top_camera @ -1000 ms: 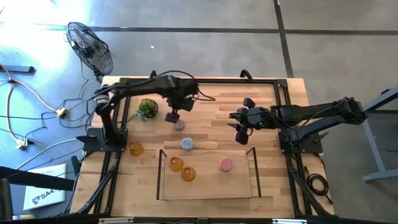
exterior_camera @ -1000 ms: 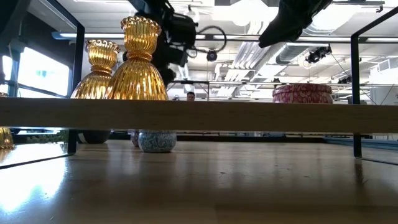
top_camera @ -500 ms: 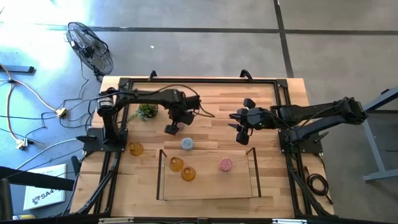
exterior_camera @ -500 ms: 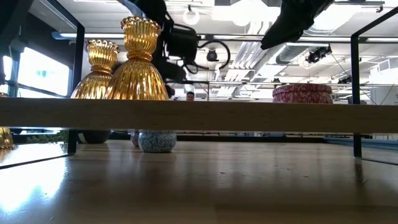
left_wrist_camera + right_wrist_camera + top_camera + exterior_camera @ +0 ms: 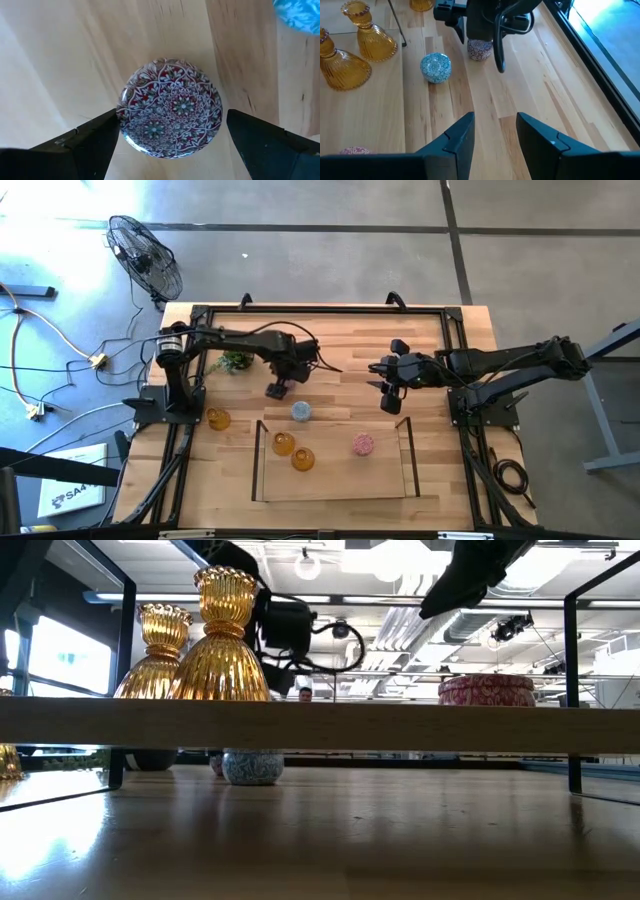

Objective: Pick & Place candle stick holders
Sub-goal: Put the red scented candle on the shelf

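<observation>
My left gripper (image 5: 277, 388) is open and points down over the purple holder (image 5: 170, 107), which stands on the table; one finger is on each side of it. The holder also shows in the right wrist view (image 5: 480, 50). The pale blue holder (image 5: 301, 411) stands on the table just beyond the tray's far edge. One amber holder (image 5: 218, 419) stands on the table left of the tray. Two amber holders (image 5: 283, 443) (image 5: 303, 459) and the pink holder (image 5: 363, 444) stand on the tray (image 5: 258, 465). My right gripper (image 5: 495, 130) is open and empty, hovering right of centre. My left gripper comes from above with its fingers beside the purple holder's round rim (image 5: 122, 112). One fingertip (image 5: 107, 125) meets the rim in the left wrist view and the other stands a small gap off. I cannot tell whether it touches.
A green plant ball (image 5: 236, 361) lies at the far left, beside the left arm. The tray is a raised wooden board with an open black frame at each end. A black frame (image 5: 320, 311) runs around the table. Bare wood lies between the two grippers.
My left gripper has gone toward the table's near edge and down over the purple holder, which it now covers in the high view. The holder has stayed where it was.
</observation>
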Controlling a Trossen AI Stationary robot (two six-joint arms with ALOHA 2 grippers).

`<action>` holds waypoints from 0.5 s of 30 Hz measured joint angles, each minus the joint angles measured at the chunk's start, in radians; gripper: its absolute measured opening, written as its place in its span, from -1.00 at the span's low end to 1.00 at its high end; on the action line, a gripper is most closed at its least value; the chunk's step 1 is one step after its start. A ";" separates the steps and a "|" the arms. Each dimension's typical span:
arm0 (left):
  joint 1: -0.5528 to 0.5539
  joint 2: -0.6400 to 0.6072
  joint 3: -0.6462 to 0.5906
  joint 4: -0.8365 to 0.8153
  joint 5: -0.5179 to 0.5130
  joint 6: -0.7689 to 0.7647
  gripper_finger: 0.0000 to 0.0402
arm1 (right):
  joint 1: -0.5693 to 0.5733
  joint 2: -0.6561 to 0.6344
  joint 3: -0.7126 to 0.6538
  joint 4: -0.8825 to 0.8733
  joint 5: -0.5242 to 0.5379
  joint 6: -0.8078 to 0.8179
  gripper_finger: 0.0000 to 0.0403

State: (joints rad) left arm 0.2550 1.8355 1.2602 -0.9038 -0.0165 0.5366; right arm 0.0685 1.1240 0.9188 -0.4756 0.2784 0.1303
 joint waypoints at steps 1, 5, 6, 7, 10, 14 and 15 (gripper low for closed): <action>0.000 0.000 -0.010 0.011 0.005 -0.001 0.77 | 0.000 0.000 0.000 0.002 0.000 0.000 -0.30; 0.000 0.000 -0.042 0.046 0.013 -0.003 0.77 | 0.000 0.000 0.000 0.002 0.002 0.000 -0.30; 0.000 0.000 -0.044 0.053 0.013 -0.003 0.77 | 0.000 0.000 0.000 0.002 0.002 0.000 -0.30; 0.000 0.000 -0.044 0.053 0.013 -0.003 0.77 | 0.000 0.000 0.000 0.003 0.002 0.001 -0.30; 0.000 0.000 -0.045 0.078 0.012 0.022 0.77 | 0.000 0.000 0.000 0.009 0.002 0.000 -0.30; 0.000 0.000 -0.045 0.132 0.008 0.033 0.77 | 0.000 0.000 0.000 0.015 0.003 0.000 -0.30; 0.000 0.000 -0.045 0.135 0.010 0.029 0.77 | 0.000 0.000 0.000 0.015 0.003 0.000 -0.30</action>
State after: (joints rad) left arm 0.2550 1.8355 1.2148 -0.7689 -0.0067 0.5653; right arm 0.0685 1.1240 0.9188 -0.4603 0.2810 0.1307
